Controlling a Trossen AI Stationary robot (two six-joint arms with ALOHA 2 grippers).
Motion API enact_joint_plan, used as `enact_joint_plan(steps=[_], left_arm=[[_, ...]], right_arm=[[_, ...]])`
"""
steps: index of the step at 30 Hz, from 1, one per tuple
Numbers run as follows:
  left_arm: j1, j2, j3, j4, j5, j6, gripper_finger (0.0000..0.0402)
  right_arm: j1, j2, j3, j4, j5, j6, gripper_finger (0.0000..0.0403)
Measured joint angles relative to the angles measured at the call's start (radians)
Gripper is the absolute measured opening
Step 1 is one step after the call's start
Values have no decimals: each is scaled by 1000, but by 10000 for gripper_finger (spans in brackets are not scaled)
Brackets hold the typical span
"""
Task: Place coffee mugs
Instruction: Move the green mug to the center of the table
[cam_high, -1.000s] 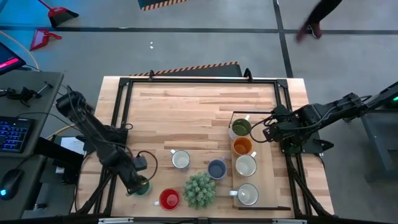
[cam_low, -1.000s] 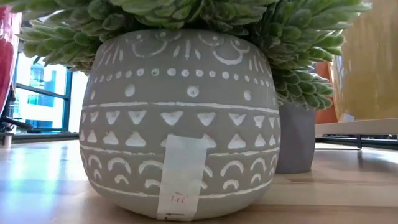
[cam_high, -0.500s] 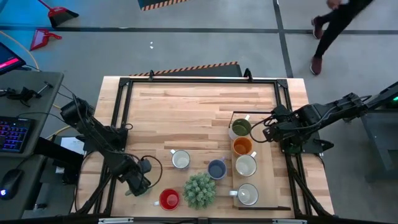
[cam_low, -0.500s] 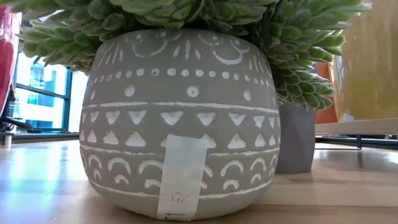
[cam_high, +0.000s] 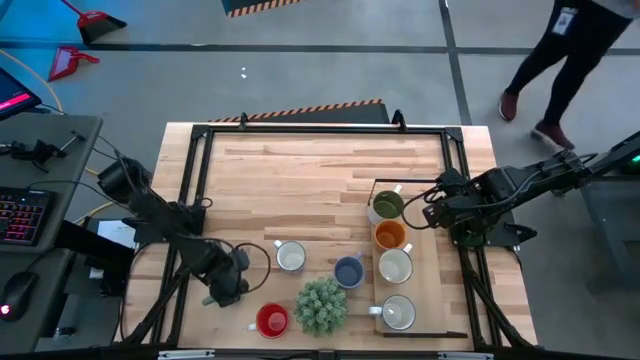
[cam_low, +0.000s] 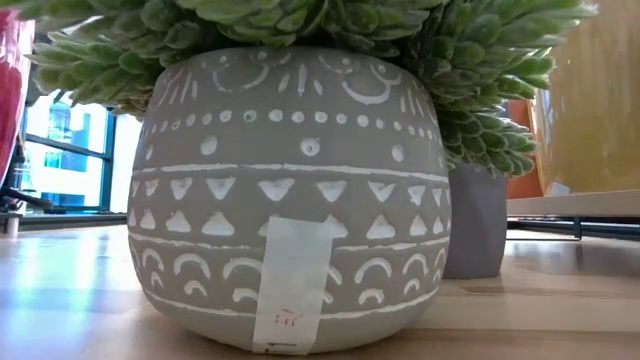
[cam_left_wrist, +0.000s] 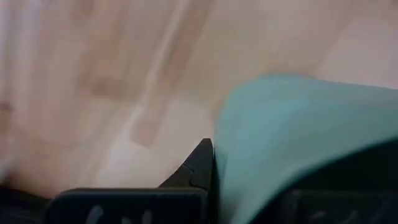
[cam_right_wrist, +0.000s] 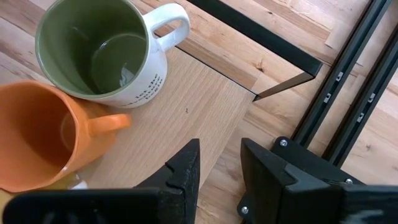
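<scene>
My left gripper (cam_high: 229, 287) hangs low near the table's front left and is shut on a green mug (cam_left_wrist: 292, 137), which the high view hides under the gripper. A red mug (cam_high: 271, 320), a white mug (cam_high: 290, 257) and a blue-grey mug (cam_high: 348, 271) stand on the table around the spiky plant (cam_high: 321, 305). On the tray (cam_high: 428, 290) at the right stand an olive green mug (cam_right_wrist: 99, 53), an orange mug (cam_right_wrist: 43, 134) and two white mugs (cam_high: 396, 266). My right gripper (cam_right_wrist: 217, 168) waits open at the tray's far right corner. My left gripper has the green mug's wall (cam_left_wrist: 249, 143) right beside one finger (cam_left_wrist: 200, 167), which lies against the mug's outer side. The mug hides the other finger. I cannot tell whether the mug stands on the table or hangs clear.
The plant's patterned grey pot (cam_low: 290, 190) fills the low view, with the red mug (cam_low: 8, 90) at its left edge. A black frame (cam_high: 320, 128) runs round the tabletop. A person (cam_high: 570, 50) walks on the floor beyond the far right corner.
My left gripper has moved from the front left edge toward the table's right and a little toward its far edge. The green mug, seen beside its tip before, is now hidden under it in the high view. The person has walked on past the far right corner.
</scene>
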Motion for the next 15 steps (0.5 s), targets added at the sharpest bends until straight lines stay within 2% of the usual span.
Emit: enact_joint_plan(steps=[6,9,15], left_arm=[[107,-100,3,-195,-10,113,9],[180,-185,27,-337,-59,169,9],[363,-301,112,-500,-173,294,9]], right_arm=[[2,1,-3,0,15,-2,94],[2,1,-3,9,32,-18,94],[2,1,-4,28,57,-17,94]])
